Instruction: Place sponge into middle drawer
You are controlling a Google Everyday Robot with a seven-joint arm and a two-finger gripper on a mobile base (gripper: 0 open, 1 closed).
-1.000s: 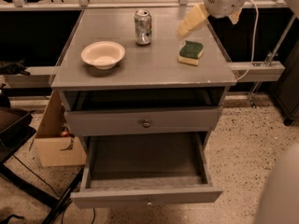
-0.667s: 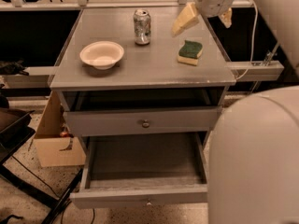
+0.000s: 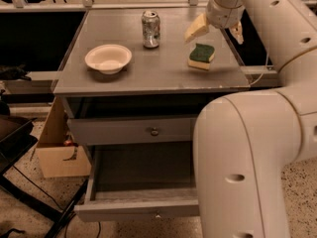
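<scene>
The sponge (image 3: 201, 56), dark green over pale yellow, lies on the right side of the grey cabinet top (image 3: 148, 76). My gripper (image 3: 216, 31) hangs just behind and above it, open and empty, with one pale finger (image 3: 196, 29) to the left and one to the right. The middle drawer (image 3: 138, 209) is pulled out, its inside bare, with its right part hidden behind my arm. The knobbed front above it (image 3: 154, 131) is shut.
A white bowl (image 3: 108, 58) sits on the left of the top and a soda can (image 3: 150, 29) at the back centre. A cardboard box (image 3: 59, 152) stands on the floor to the left. My big white arm (image 3: 247, 157) fills the right foreground.
My arm has swung into view and now covers the right side. The gripper has shifted slightly left, staying above the sponge. The sponge, bowl and can have not moved.
</scene>
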